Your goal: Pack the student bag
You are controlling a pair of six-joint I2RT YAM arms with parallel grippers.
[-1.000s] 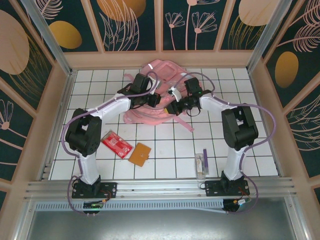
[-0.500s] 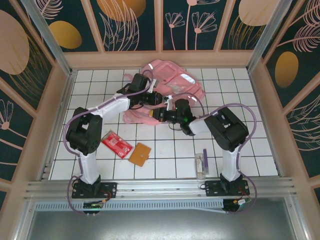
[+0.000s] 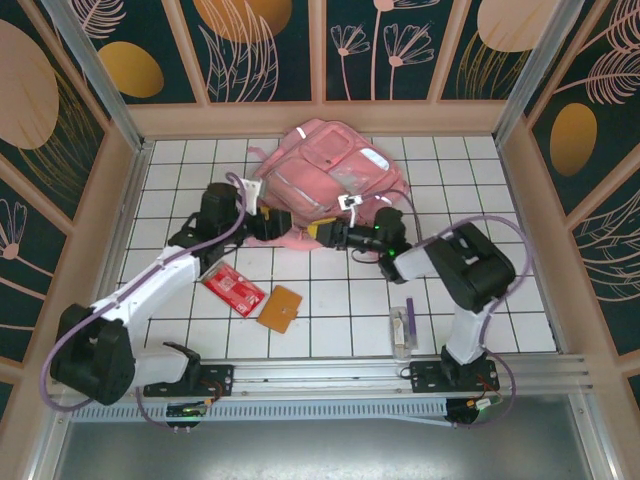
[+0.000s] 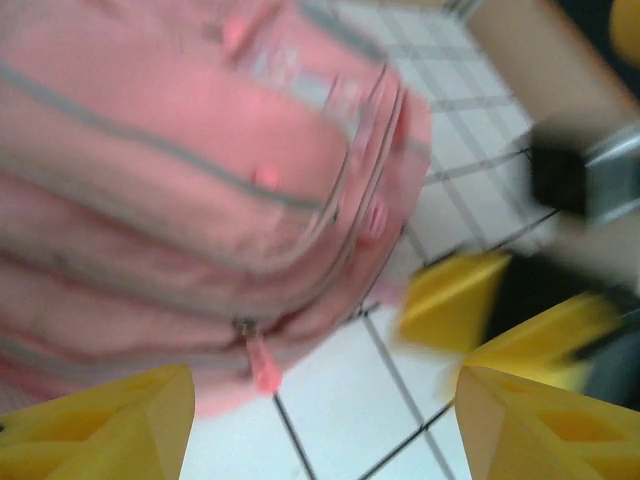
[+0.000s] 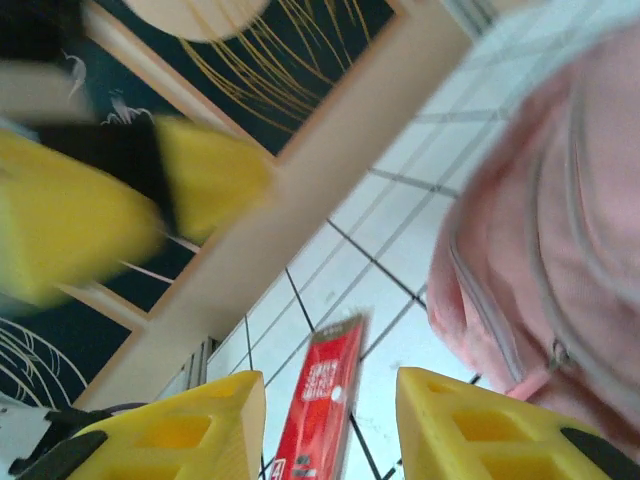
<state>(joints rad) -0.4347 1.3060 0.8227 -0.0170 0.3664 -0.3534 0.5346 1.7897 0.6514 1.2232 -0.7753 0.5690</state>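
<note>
student bag (image 3: 330, 170): large soft pink fabric backpack on white tiled worktop (image 3: 330, 305);
left end effector (image 4: 325, 385): spread, empty, beside bag;
right end effector (image 5: 330, 385): spread, empty

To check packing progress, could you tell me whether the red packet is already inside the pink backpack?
No, the red packet lies on the tiled table, apart from the student bag.

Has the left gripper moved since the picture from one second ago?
Yes. The left gripper has drawn back to the left, from over the backpack to its left edge, and is now closer to the red packet.
</note>
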